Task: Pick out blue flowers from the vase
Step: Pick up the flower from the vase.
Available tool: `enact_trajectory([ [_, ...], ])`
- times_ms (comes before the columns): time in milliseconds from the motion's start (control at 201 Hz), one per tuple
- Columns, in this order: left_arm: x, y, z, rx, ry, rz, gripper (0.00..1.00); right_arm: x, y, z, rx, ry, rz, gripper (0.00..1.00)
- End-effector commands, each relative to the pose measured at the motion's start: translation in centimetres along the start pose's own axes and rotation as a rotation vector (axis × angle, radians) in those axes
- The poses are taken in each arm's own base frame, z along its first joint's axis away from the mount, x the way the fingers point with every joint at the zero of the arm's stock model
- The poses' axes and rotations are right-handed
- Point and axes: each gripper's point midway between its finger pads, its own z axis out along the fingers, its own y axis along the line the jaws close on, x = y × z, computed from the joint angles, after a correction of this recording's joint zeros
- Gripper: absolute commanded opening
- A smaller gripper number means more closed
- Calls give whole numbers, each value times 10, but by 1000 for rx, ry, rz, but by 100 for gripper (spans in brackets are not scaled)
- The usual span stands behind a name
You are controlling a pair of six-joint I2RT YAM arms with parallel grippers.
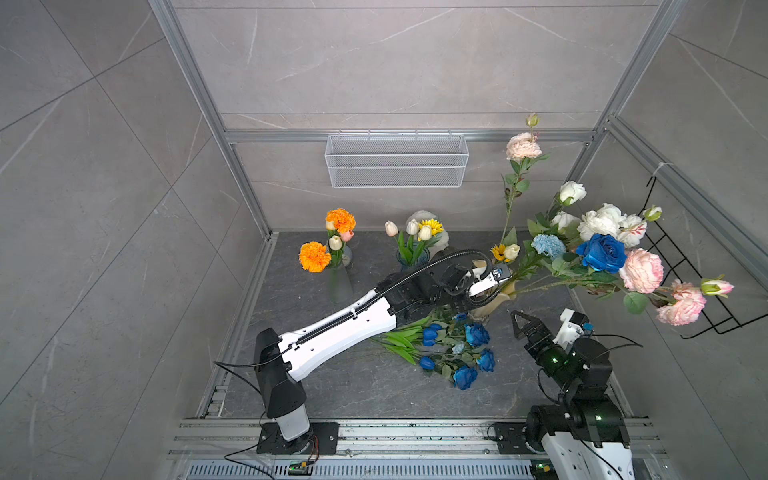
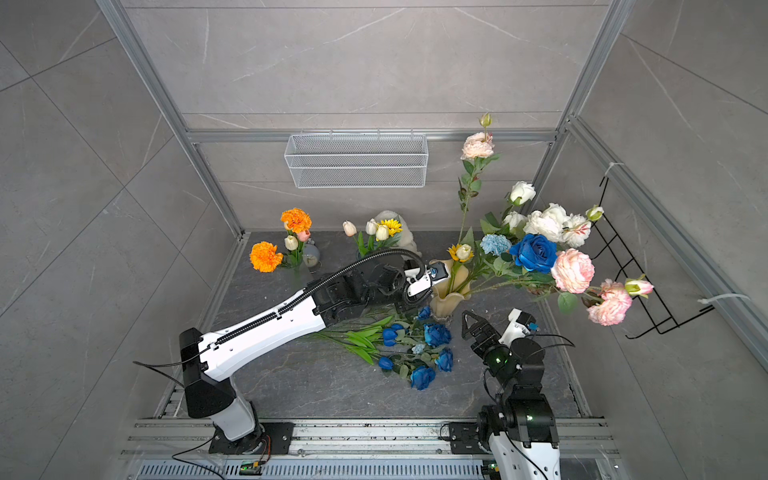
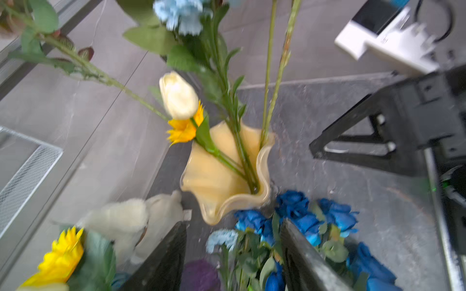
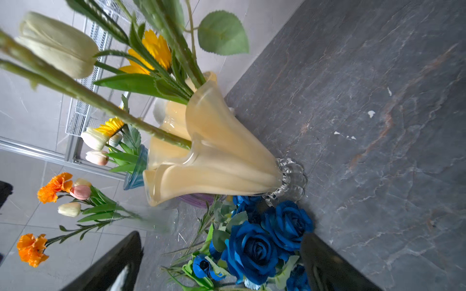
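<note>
Vase [image 4: 214,156] — fluted, milky amber glass — beside whorled blue roses [image 4: 254,249].

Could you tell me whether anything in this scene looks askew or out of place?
Yes: the tall stems in the yellow vase lean steeply to one side, their pink blooms near the black wire rack. The vase itself stands upright.

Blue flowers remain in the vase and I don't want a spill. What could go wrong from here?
The bouquet leans hard to one side of the vase; tugging the blue rose or pale blue carnation might tip it.
The pink rose shares the mouth with them, so it may come out too.
The left arm reaches over the pile of blue flowers already out; lowering it could scatter them.
</note>
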Motion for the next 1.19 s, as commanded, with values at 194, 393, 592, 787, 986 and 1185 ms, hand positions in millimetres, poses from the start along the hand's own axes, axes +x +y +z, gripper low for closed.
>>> enact_trajectory([
  [194,-51,-31,13,308,-170,-127,62,-24,7,1,-29,-124,43,100],
  [393,-61,-35,28,359,-207,-128,62,-37,3,9,6,-170,61,100],
  [592,-72,-25,43,377,-260,-156,62,-55,-5,9,93,-240,72,99],
  [787,-76,-15,60,398,-292,-184,62,-65,1,19,87,-254,56,100],
  [986,-78,-9,76,407,-324,-222,62,-70,10,33,58,-233,26,100],
  [1185,-86,-10,83,428,-355,-253,62,-72,17,41,43,-214,6,99],
])
